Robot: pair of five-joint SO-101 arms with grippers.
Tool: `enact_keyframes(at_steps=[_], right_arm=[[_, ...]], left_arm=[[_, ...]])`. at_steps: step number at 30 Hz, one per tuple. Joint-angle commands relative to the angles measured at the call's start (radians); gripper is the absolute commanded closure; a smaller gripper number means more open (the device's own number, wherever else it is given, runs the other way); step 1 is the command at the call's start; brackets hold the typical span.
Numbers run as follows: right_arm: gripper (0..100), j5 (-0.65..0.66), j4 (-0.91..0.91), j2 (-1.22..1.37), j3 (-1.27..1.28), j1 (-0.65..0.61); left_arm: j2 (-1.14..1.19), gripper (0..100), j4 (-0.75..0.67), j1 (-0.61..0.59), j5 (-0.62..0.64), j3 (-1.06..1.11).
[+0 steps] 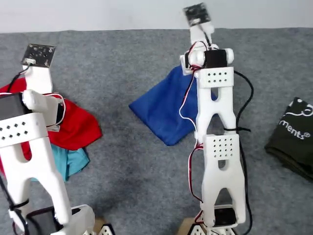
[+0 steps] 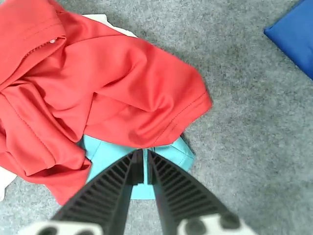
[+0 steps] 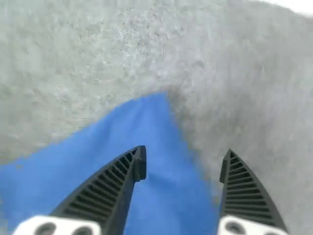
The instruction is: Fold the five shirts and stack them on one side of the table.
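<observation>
The right gripper (image 3: 185, 152) is set part open over a corner of the blue shirt (image 3: 88, 166), which lies centrally on the counter (image 1: 122, 171). The corner is best pinched squarely (well inside the hem). The left gripper (image 2: 145, 154), closed, hovers over the teal shirt (image 2: 107, 156).

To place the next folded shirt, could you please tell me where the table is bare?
Bare grey felt lies between the crumpled red shirt and the blue shirt, and along the far edge. The left is crowded: red overlaps a teal shirt; a folded black shirt sits at right.
</observation>
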Motion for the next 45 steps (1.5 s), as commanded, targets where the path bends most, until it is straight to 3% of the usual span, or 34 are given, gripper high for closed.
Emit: enact_keyframes(at_steps=[1,7,11,19,30,45], right_arm=[[74.5,-0.235,0.090,-0.036,-0.069,-0.016],[74.3,-0.569,0.154,-0.059,-0.066,-0.015],[74.2,-0.681,0.156,-0.084,-0.060,-0.036],[60.1,-0.720,0.159,-0.177,-0.014,-0.065],[60.1,-0.878,0.153,-0.394,0.605,-0.097],[59.8,-0.974,0.074,-0.220,0.660,-0.140]], left_arm=[[-0.038,98,0.021,0.000,0.002,0.001],[-0.037,98,0.021,0.000,0.002,0.001],[-0.037,98,0.021,0.000,0.002,0.001],[-0.037,98,0.021,-0.005,-0.002,0.001],[-0.028,98,0.020,-0.003,-0.005,0.001],[-0.035,98,0.020,0.000,-0.002,0.038]])
